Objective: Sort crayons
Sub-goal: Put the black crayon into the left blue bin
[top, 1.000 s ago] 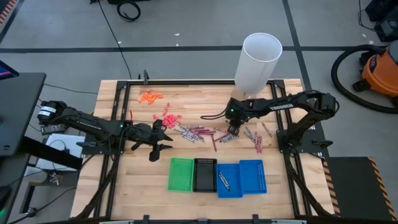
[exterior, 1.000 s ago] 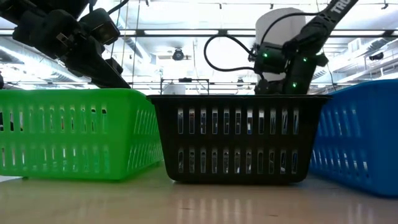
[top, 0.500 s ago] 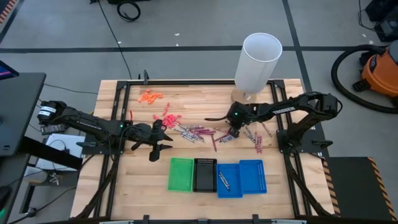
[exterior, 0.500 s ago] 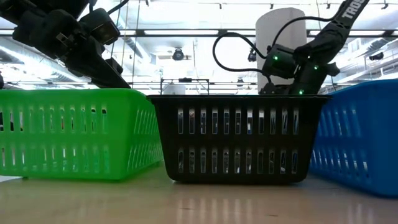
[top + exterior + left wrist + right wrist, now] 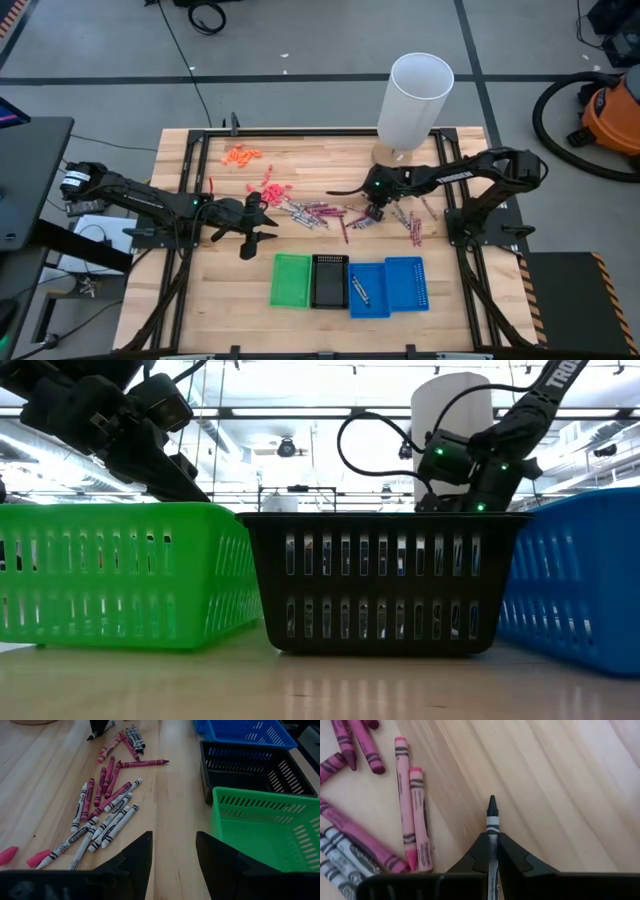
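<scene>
Crayon [image 5: 492, 822] pinched in right gripper [image 5: 492, 851] above table [image 5: 560, 795]

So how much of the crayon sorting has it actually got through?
Barely begun. Two crayons lie in a blue tray; the green tray and black tray look empty. The right gripper is shut on a grey crayon above the table. The left gripper waits open near the pile of loose crayons, nearly all unsorted.
</scene>
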You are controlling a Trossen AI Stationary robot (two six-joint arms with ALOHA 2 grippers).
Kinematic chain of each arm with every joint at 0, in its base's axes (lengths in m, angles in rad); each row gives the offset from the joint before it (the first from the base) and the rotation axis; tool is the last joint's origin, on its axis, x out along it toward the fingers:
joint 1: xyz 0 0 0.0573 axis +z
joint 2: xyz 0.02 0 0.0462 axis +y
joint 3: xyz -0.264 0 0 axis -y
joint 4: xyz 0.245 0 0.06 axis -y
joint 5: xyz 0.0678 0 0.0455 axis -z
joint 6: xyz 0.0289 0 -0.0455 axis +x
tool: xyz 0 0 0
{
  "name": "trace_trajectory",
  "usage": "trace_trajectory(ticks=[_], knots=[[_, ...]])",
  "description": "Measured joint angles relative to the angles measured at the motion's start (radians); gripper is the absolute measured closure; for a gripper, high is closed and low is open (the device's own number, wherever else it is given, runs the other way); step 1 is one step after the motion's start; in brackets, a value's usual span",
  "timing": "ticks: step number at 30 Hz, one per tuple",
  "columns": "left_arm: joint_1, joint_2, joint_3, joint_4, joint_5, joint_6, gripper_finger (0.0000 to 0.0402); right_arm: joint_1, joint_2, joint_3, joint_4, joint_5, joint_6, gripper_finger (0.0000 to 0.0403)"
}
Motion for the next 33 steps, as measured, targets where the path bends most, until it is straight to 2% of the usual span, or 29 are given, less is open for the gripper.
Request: trace_trajectory(ticks=[10, 17, 23, 33], knots=[[0.000, 0.000, 0.000, -0.006, 0.000, 0.000, 0.0239, 0.047, 0.002, 0.112, -0.028, -0.009, -0.017, 0.0375], [0.000, 0.000, 0.000, -0.006, 0.000, 0.000, 0.0239, 0.119, 0.001, 0.204, -0.101, -0.011, 0.034, 0.0375], [0.000, 0.000, 0.000, -0.006, -0.008, 0.031, 0.0239, 0.207, 0.000, 0.278, -0.122, -0.011, 0.116, 0.0374], [0.000, 0.000, 0.000, 0.042, -0.081, 0.141, 0.0239, 0.373, -0.001, 0.359, -0.131, -0.006, 0.320, 0.0374]])
